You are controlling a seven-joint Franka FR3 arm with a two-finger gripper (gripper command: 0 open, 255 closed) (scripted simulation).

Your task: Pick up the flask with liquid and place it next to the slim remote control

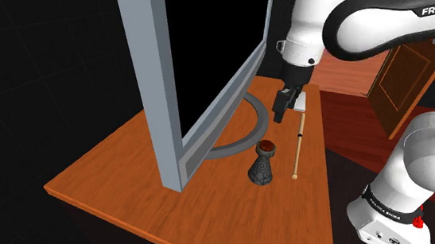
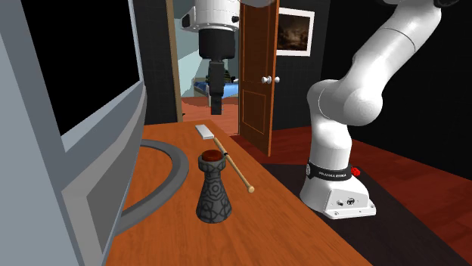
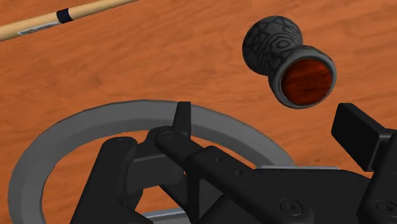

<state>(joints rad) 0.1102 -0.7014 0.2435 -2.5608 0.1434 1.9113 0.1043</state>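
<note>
Flask (image 1: 262, 164), dark patterned, red liquid at mouth: set upright on wooden table (image 1: 124, 174), between grey ring stand (image 1: 261, 125) and wooden rod (image 1: 298, 147). Gripper (image 1: 282, 106): fingers parted, nothing grasped, held above table near slim white remote (image 1: 300, 104).

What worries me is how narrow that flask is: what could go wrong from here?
The flask stands upright on a wide base, with a narrow neck and red liquid at its top; a glancing gripper approach could tip and spill it. The tan stick lies close beside the flask and the white remote, so placing might knock it.
</note>
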